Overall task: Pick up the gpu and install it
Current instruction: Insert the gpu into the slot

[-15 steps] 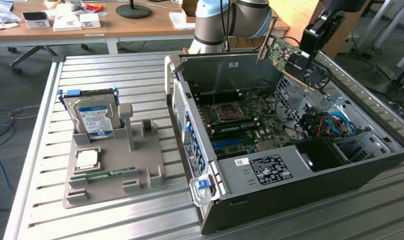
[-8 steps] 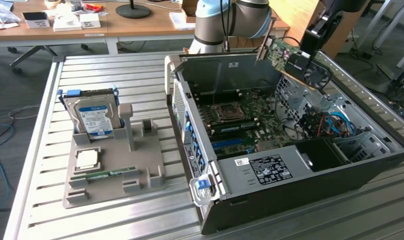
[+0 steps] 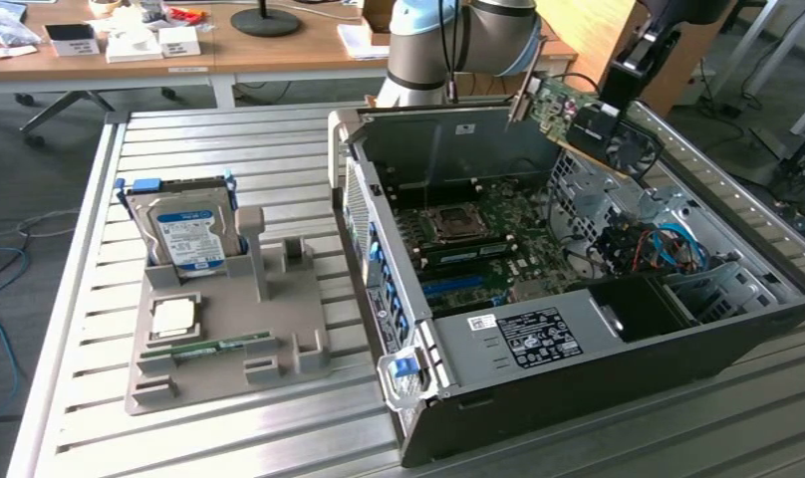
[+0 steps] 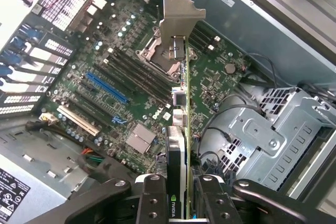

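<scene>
1. Our end effector is clamped on the gpu, its fingers pressing the two faces near the middle. The card hangs in the air above the open computer case, touching nothing else.
2. The hold sits near the middle only, so the long card could pivot in the grip if either end meets anything.
3. The silver bracket leads at one end. We judge it the likeliest part to snag on the case's rear wall or on a slot cover.
4. In the exterior view the card is tilted, not level with the motherboard. If it came down like that, the edge connector could meet the blue slot askew and jam or bend.
5. We cannot tell from here whether the card is lined up over that slot; it seems to hang off to one side.
6. Loose cables by the drive cage could catch the cooler.
7. The case holds the motherboard with its bare processor socket, the drive cage, the cables and a labelled power supply.
8. Well apart on the tabletop, a grey holder carries a hard drive standing upright, a small silver square piece and a narrow memory stick lying flat.
</scene>
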Robot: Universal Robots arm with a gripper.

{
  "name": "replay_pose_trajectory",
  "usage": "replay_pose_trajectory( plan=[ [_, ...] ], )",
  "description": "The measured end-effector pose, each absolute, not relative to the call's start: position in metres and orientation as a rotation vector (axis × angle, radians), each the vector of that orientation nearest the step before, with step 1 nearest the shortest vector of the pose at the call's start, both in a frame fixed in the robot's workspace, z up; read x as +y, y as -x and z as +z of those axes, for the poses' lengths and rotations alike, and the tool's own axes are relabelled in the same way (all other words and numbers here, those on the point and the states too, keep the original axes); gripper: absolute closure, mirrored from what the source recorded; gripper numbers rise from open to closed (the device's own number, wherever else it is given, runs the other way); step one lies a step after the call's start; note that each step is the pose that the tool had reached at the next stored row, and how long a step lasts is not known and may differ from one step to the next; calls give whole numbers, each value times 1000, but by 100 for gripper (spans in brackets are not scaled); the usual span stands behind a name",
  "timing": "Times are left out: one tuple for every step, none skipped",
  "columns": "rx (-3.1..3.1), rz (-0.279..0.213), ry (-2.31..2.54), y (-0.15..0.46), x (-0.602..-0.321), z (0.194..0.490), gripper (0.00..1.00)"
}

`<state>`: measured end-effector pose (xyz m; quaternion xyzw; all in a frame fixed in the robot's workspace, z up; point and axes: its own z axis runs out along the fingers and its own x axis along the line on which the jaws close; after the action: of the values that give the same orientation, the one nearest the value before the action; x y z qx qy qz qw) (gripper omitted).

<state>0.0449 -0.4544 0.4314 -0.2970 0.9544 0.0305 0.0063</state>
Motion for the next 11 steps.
replay_pose_trajectory(
  plan=[
    [2984,96,938,-45,-454,431,73],
    [2981,96,946,-45,-454,431,73],
    [2979,96,953,-45,-454,431,73],
    [2978,96,956,-45,-454,431,73],
    [2978,96,957,-45,-454,431,73],
    [2978,96,957,-45,-454,431,73],
    [2978,96,957,-45,-454,431,73],
    [2978,96,957,-45,-454,431,73],
    [2978,96,957,-45,-454,431,73],
    [2978,96,957,-45,-454,431,73],
    [2978,96,957,-45,-454,431,73]
  ],
)
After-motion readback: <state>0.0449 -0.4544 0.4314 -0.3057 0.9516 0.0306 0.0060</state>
